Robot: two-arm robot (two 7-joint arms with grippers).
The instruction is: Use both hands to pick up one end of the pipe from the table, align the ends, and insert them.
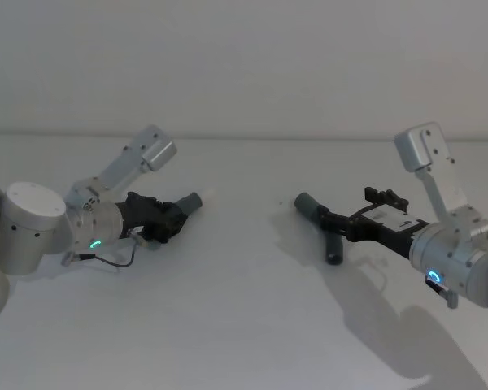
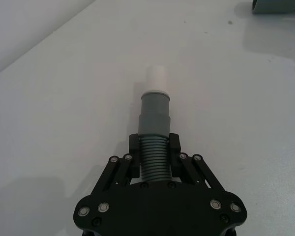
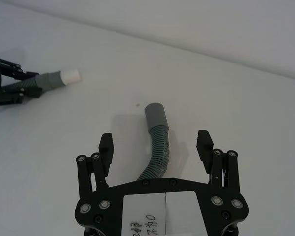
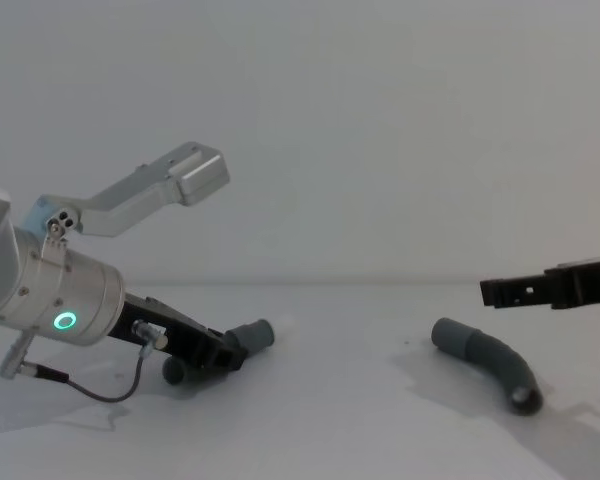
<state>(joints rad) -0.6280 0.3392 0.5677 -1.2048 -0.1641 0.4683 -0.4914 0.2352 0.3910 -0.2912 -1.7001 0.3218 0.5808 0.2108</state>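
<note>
White table (image 1: 244,341) carries both pipe halves, well apart, both short of its far edge. Left gripper (image 1: 172,218) sits low on the table's left side, clamped on the ribbed body of the left piece (image 2: 154,123); can't tell if that piece is clear of the table. Right gripper (image 3: 156,140) hangs above the right side, fingers spread wide either side of the right piece (image 4: 490,362), not touching it; that piece lies flat on the table. Both collars point toward the middle: right collar (image 3: 155,115) plain, the left one ending in a white tip (image 2: 156,77).
</note>
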